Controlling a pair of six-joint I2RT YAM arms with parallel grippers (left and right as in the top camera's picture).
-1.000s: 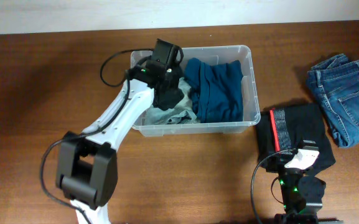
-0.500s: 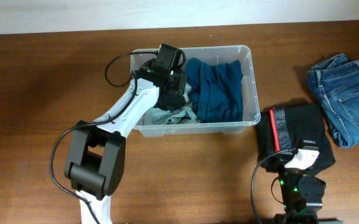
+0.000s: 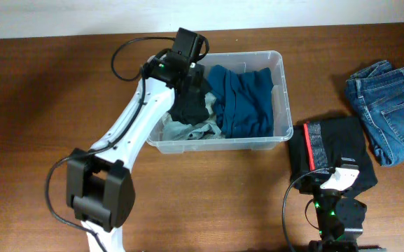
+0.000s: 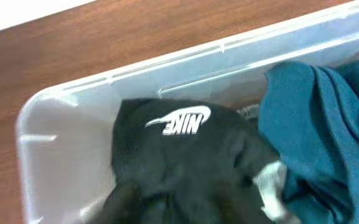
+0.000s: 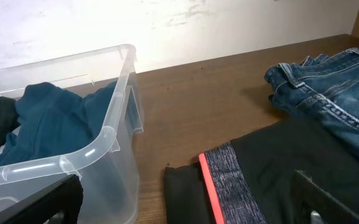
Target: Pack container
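now backed off the black top

finds left gripper (image 3: 193,73) higher and nearer the far rim of the container (image 3: 283,84) than half a second ago, then low over the clothes. leaves black nike top (image 4: 179,162) lying in the back left corner, touching the teal garment (image 3: 244,98), with grey cloth (image 3: 187,129) toward the near wall. cannot tell the left jaw state: fingers out of the wrist view, dark on dark from above. finds right gripper (image 5: 185,196) spread wide, unmoved, holding nothing, over the folded black piece with the red stripe (image 3: 328,147). places container mid-way along the table (image 3: 47,84), jeans (image 3: 387,108) well apart to its right. reads as one item likely dropped off, two pieces yet to pack.
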